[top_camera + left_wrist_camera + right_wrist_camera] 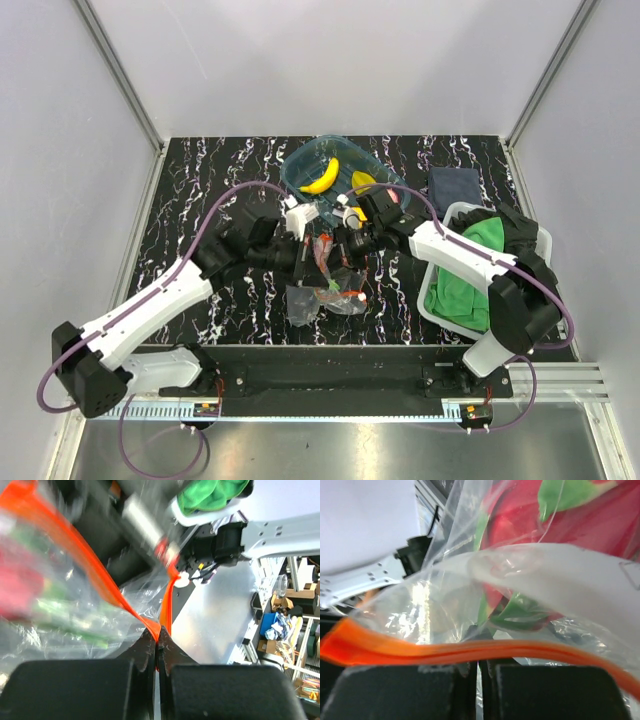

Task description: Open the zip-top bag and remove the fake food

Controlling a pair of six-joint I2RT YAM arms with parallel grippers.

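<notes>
Left gripper (157, 652) fingers closest to the lens in the left wrist view, pressing together on the orange zip strip (80, 555) of the zip-top bag (115, 610). No gap between the jaws, and the strip is running up and away from the pinch in two bands. Blurry red and green fake food (30, 580) is showing through the plastic at left.

From above, the left arm is reaching in from the near-left corner over the black marbled table (195, 190). Its left gripper (303, 245) is meeting the right gripper (347, 243) above table centre. The zip-top bag (325, 300) is hanging below and between them, off the table as far as can be told, with a red and green piece (338, 291) sitting inside.

Behind them, the teal tray (296, 170) is holding a banana (321, 177) and a yellow piece (362, 180).

Right wrist view: right gripper (479, 669) jaws are nearly touching, behind the zip strip (445, 651), which is crossing the frame left to right. Clear plastic is bulging above it, with a red fruit (600, 515) and a green leaf (565, 495) inside.

Far right, a white basket (452, 212) is holding a green cloth (462, 275), with a dark blue cloth (455, 183) lying just behind it.
</notes>
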